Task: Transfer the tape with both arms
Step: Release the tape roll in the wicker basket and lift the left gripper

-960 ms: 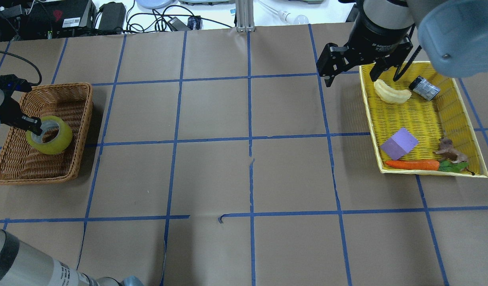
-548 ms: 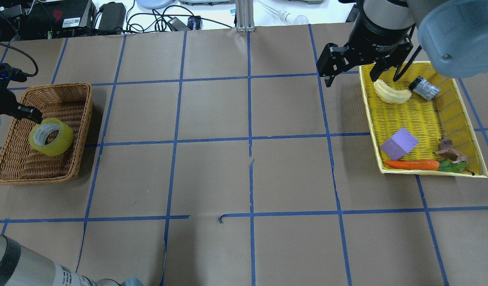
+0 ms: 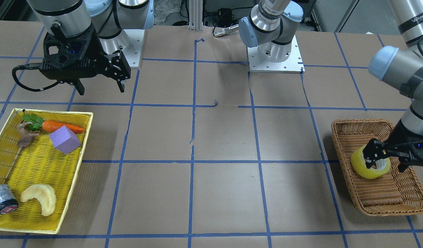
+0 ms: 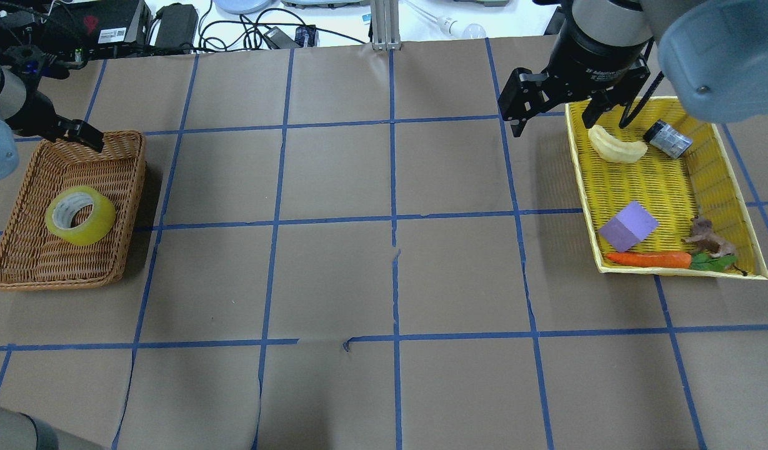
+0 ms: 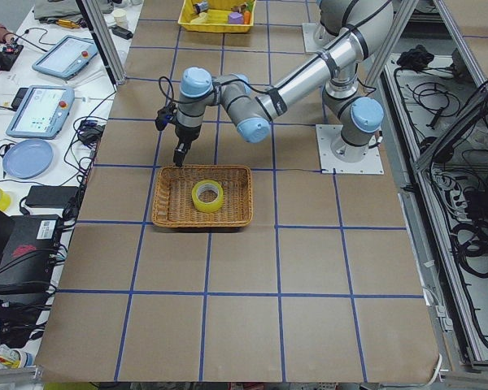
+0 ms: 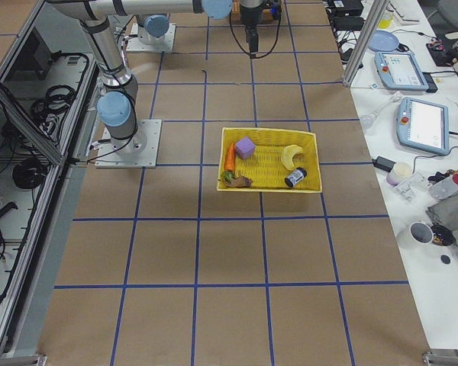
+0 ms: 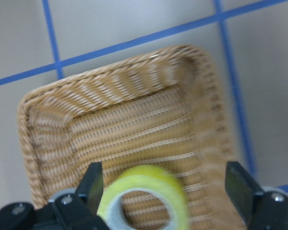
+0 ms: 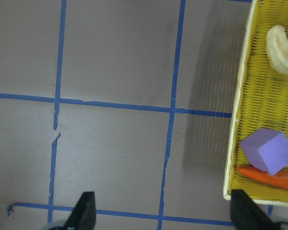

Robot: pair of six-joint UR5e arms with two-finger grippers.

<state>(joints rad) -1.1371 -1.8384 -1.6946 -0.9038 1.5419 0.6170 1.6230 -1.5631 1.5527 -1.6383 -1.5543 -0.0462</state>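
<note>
While the tape (image 4: 80,215) lies in the basket (image 4: 52,282) at the overhead view's left, the left gripper (image 7: 163,179) and right gripper (image 8: 162,196) gape wide.

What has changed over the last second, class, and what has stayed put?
The left gripper let go of the tape and drew away toward the wicker basket's far end. The tape rests there. The right gripper and yellow tray stayed unchanged.

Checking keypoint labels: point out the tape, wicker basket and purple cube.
tape (image 4: 97,226), overhead view, yellow outer band.
wicker basket (image 4: 52,259), overhead view, bare woven floor.
purple cube (image 4: 628,226), overhead view, top face.
</note>
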